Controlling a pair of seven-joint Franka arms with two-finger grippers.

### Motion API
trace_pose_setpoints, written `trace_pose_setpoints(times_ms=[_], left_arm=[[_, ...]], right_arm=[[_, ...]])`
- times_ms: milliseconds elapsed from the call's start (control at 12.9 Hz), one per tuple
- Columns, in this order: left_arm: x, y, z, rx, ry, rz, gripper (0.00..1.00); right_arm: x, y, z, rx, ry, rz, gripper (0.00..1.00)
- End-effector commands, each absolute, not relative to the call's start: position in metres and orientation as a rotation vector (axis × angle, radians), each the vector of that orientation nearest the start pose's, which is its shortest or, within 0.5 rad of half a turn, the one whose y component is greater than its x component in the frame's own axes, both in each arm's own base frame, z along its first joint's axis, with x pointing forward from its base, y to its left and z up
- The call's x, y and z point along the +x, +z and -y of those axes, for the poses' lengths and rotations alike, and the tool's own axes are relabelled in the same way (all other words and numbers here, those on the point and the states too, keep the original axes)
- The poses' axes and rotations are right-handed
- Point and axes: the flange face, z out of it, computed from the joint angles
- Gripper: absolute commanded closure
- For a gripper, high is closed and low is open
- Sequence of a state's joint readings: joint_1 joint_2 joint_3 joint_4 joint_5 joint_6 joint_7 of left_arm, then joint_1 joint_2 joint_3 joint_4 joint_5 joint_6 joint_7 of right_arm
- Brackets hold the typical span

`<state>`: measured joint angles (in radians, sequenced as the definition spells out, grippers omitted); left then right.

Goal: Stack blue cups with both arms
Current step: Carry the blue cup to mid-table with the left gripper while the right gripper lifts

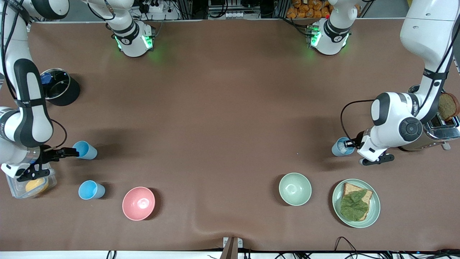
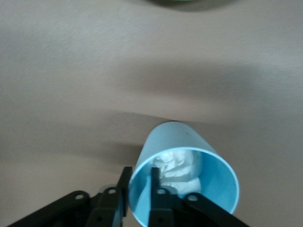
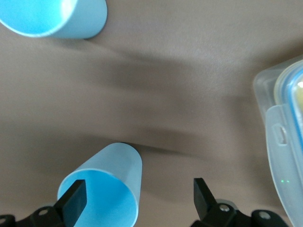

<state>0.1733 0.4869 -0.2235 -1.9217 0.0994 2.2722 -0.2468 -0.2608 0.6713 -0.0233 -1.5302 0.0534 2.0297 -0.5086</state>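
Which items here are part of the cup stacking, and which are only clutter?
Belongs to the job:
- light-blue plastic cup at the open right gripper
- second light-blue plastic cup, nearer the front camera
- paler grey-blue cup, its wall between the left gripper's closing fingers

Lying about:
- pink bowl
- pale green bowl
- green plate with bread
- clear lidded container
- toaster
- glass-lidded black pot

Arm shells: glossy white, rounded, with black joint bands.
Bases: white, lit green.
Cables: black, looping along both arms.
Left gripper [image 1: 354, 144]: black, slim fingers.
Right gripper [image 1: 68, 153]: black, screw-dotted links.
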Motion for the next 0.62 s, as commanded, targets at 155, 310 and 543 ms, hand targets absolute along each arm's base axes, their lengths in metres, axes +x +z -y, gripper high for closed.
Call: trace_pose_setpoints(times_ms=[155,310,543], left_arm=[[0.622,0.271,0.146,-3.213,0.099,0.195,1.0],[0.618,0.288,0.253,-3.228,0.054,0.283,1.0],[0.598,0.288,0.358,-3.248,0.068,0.441,1.0]], right_arm=[[0.655,0.22,0.193,-2.988,0.29,0.315,0.0],[0.65,0.215,0.196,-2.97,0.319,0.324,0.57],[0.644,0.212,0.196,-2.92,0.363,0.392,1.0]])
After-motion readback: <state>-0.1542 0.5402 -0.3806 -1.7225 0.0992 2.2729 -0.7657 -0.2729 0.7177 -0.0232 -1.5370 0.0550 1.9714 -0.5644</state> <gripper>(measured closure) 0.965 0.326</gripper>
